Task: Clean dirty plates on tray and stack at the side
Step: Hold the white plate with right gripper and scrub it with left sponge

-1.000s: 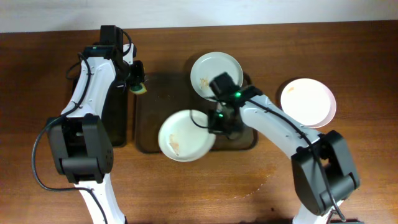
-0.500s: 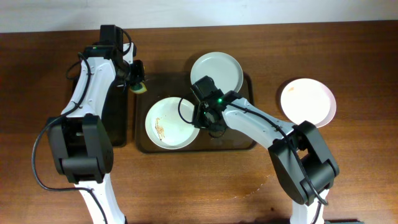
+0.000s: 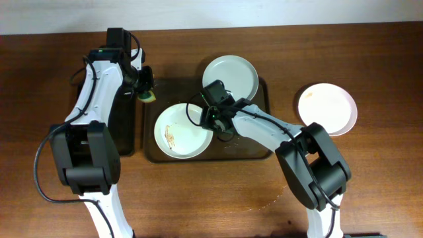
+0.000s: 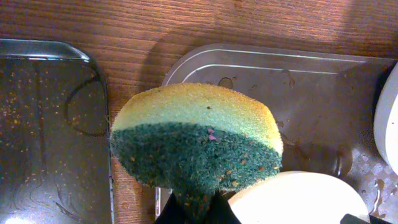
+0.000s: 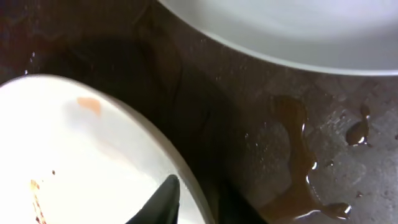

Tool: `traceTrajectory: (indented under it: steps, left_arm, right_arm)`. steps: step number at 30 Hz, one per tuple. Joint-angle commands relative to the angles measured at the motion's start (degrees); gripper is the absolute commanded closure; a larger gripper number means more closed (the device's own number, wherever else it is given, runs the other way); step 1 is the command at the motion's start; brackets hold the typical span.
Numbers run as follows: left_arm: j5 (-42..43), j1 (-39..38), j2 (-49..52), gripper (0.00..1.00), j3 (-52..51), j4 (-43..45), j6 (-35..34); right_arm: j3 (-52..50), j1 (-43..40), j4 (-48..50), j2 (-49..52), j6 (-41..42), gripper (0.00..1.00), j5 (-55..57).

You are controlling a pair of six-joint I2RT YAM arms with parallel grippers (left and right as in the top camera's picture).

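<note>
A dirty white plate [image 3: 180, 131] with brown smears lies in the left part of the brown tray [image 3: 173, 92]. My right gripper [image 3: 213, 123] is closing on its right rim; in the right wrist view the rim [image 5: 155, 149] runs between the fingers [image 5: 193, 199]. A second plate [image 3: 230, 76] rests at the tray's far edge, partly over the rim. A third plate [image 3: 327, 109] lies on the table at the right. My left gripper [image 3: 145, 89] is shut on a yellow-green sponge [image 4: 196, 134], held above the tray's far left corner, apart from the dirty plate [image 4: 298, 199].
A narrower black tray [image 3: 125, 122] lies left of the brown tray, under my left arm; it also shows in the left wrist view [image 4: 50, 124]. Brown liquid puddles [image 5: 298, 137] sit on the wet tray floor between the two plates.
My right gripper carried the dirty plate left from over the tray's front edge and set it down in the tray's left part. The left arm with the sponge has barely moved.
</note>
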Motion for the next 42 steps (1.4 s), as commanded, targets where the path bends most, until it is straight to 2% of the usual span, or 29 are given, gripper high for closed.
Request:
traceTrajectory:
  steps: [1,4,7,10,12,14,18,21,22,24,26,28,29,30,32,33,35,38,39,42]
  left_arm:
    - [0.0,-0.1,-0.2,0.99,0.9,0.0,0.9]
    - [0.0,-0.1,-0.2,0.99,0.9,-0.7,0.9]
    - [0.0,-0.7,-0.2,0.99,-1.1,-0.9,1.3]
    - [1.6,-3.3,-0.2,0.99,-5.3,1.1,9.4]
    - [1.6,-6.1,-0.2,0.99,-8.6,2.9,18.4]
    - [1.5,-8.3,-0.2,0.99,-11.8,6.0,21.7]
    - [0.9,-8.7,-0.2,0.99,-18.7,10.7,21.7]
    - [1.4,-8.7,-0.2,0.99,-20.5,8.0,19.4]
    - [3.2,-8.7,-0.2,0.99,-19.7,6.0,19.3]
    - [13.6,-8.7,-0.2,0.99,-16.5,1.0,22.4]
    - [15.2,-8.7,-0.2,0.99,-15.4,0.8,23.5]
    - [8.1,-8.4,-0.2,0.99,-15.5,4.9,21.4]
    - [0.7,-8.2,-0.2,0.99,-15.5,9.4,17.0]
    - [-4.2,-8.2,-0.2,0.99,-15.5,14.1,15.4]
    - [-7.6,-8.2,-0.2,0.99,-15.5,23.0,15.5]
    - [-7.7,-8.2,-0.2,0.99,-15.5,24.6,15.5]
    - [-7.6,-8.3,-0.2,0.99,-15.6,23.0,15.5]
    - [-7.0,-8.4,-0.2,0.99,-15.9,14.2,15.5]
    - [-5.6,-8.8,-0.2,0.99,-15.9,10.3,15.5]
    - [-0.3,-10.7,-0.2,0.99,-15.9,7.6,16.3]
  right_arm:
    - [0.3,-0.1,-0.8,2.1,1.1,0.96,0.1]
    - [0.5,-0.7,-3.4,1.4,7.0,0.96,3.1]
    - [0.5,-0.6,-3.0,1.4,7.0,0.96,3.3]
    - [0.5,-0.6,-3.0,1.4,6.1,0.96,2.6]
    - [0.5,-0.6,-2.4,1.4,4.7,0.96,1.5]
    - [0.5,-0.6,-2.4,1.4,4.5,0.96,1.5]
    - [0.5,-0.6,-2.4,1.4,4.2,0.96,1.3]
    - [0.5,-0.6,-2.3,1.4,4.2,0.96,1.3]
    - [0.5,-0.6,-2.3,1.4,4.2,0.96,1.3]
    - [0.5,-0.6,-2.3,1.4,4.2,0.96,1.3]
    - [0.5,-0.6,-2.3,1.4,3.6,0.96,1.1]
    - [0.5,-0.6,-2.3,1.4,3.6,0.96,1.1]
    - [0.5,-0.6,-2.3,1.4,3.6,0.96,1.1]
    - [0.5,-0.6,-2.3,1.4,3.6,0.96,1.1]
    - [0.5,-0.6,-2.3,1.4,3.5,0.96,1.1]
    - [0.5,-0.6,-2.3,1.4,3.3,0.96,1.1]
    - [0.5,-0.6,-2.3,1.4,3.3,0.96,1.1]
    - [0.5,-0.6,-2.1,1.4,3.4,0.96,1.1]
    - [0.5,-0.6,-2.1,1.4,3.4,0.96,1.1]
    - [0.5,-0.6,-2.1,1.4,3.3,0.96,1.1]
